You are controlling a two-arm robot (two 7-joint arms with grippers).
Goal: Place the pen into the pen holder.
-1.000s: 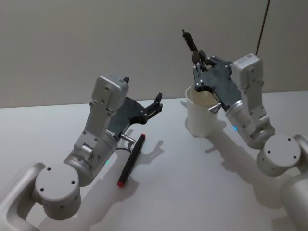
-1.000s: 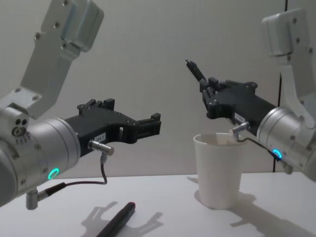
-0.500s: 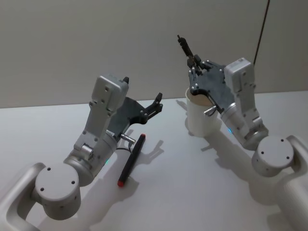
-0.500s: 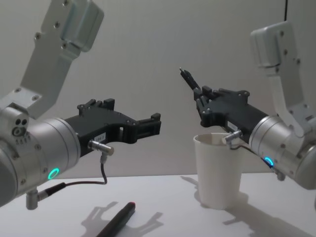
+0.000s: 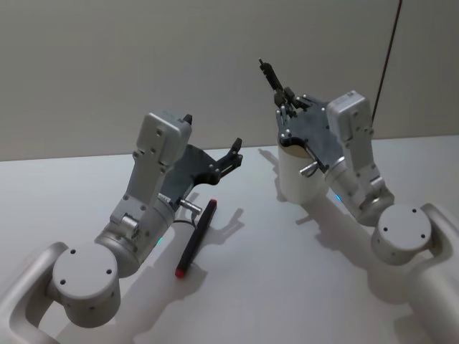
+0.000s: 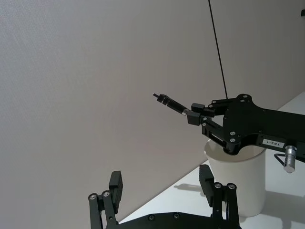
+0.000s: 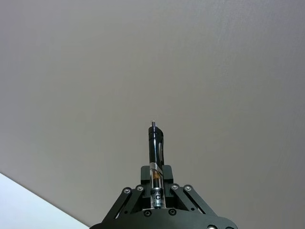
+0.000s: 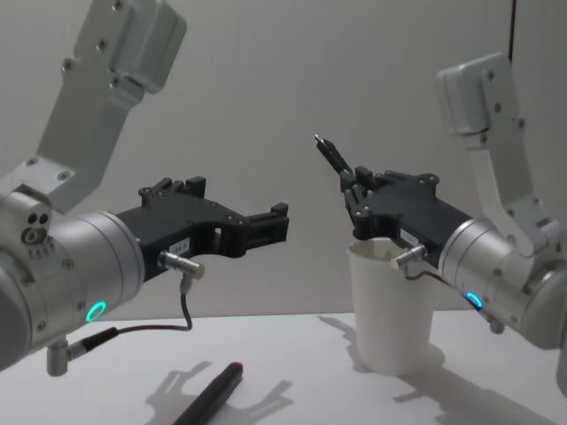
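Note:
A black pen (image 5: 271,75) (image 8: 331,156) (image 7: 155,148) is clamped in my right gripper (image 5: 285,97) (image 8: 354,184) (image 7: 155,185), its free end slanting up and away. The gripper hovers just above the rim of the pen holder, a white paper cup (image 5: 292,178) (image 8: 390,305) (image 6: 238,183) standing upright on the table. My left gripper (image 5: 233,152) (image 8: 279,223) (image 6: 160,181) hangs open and empty in the air to the left of the cup. A second pen (image 5: 197,229) (image 8: 213,398), black with a red end, lies flat on the table beneath the left arm.
The white table (image 5: 287,287) runs up to a plain grey wall. A thin dark cable (image 5: 387,43) hangs down the wall at the back right. The left arm's cable (image 8: 151,329) loops low over the table near the lying pen.
My right gripper has carried the black pen slightly leftward and down above the cup's rim. The left arm and the pen on the table have not moved.

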